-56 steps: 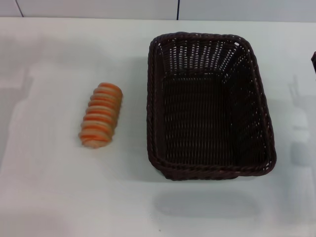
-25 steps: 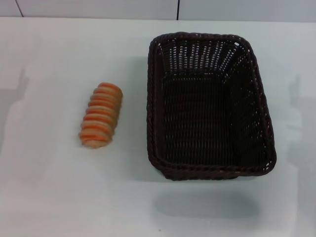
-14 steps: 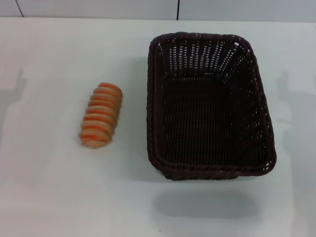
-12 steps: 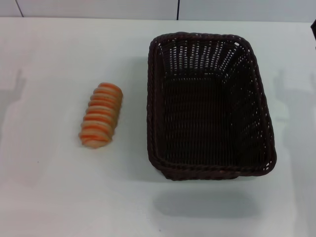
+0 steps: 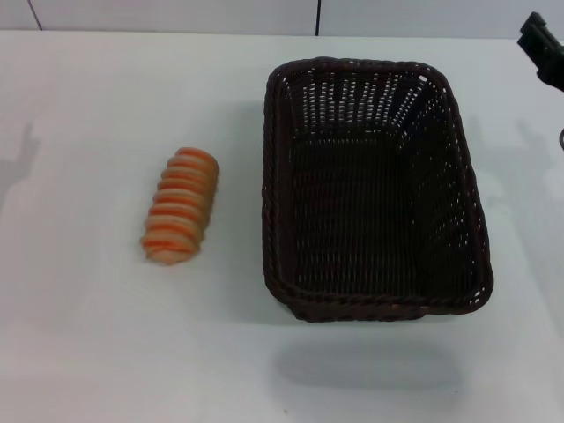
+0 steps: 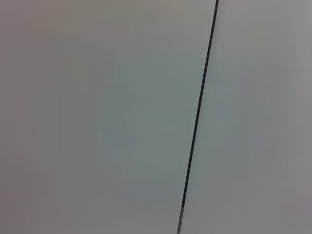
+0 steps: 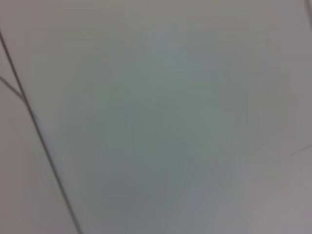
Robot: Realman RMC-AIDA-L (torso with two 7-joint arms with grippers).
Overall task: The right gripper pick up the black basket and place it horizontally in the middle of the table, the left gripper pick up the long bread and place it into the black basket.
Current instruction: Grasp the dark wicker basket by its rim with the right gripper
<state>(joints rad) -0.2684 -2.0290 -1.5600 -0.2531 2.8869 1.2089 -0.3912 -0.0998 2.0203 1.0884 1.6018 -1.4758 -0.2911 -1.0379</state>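
The black basket [image 5: 374, 189] sits empty on the white table [image 5: 106, 352], right of centre, with its long side running away from me. To its left lies the long bread [image 5: 180, 217], tan with orange ridges, also lengthwise. A black tip of my right gripper [image 5: 542, 48] shows at the top right edge of the head view, beyond the basket's far right corner and apart from it. My left gripper is out of view. Both wrist views show only pale panels with thin dark seams.
Bare white tabletop surrounds the bread and the basket on every side. A wall with a dark vertical seam [image 5: 318, 16] runs behind the table's far edge.
A black part of the right arm has come into the top right corner of the head view. The arm shadows on the table have shifted. Bread and basket have not moved.
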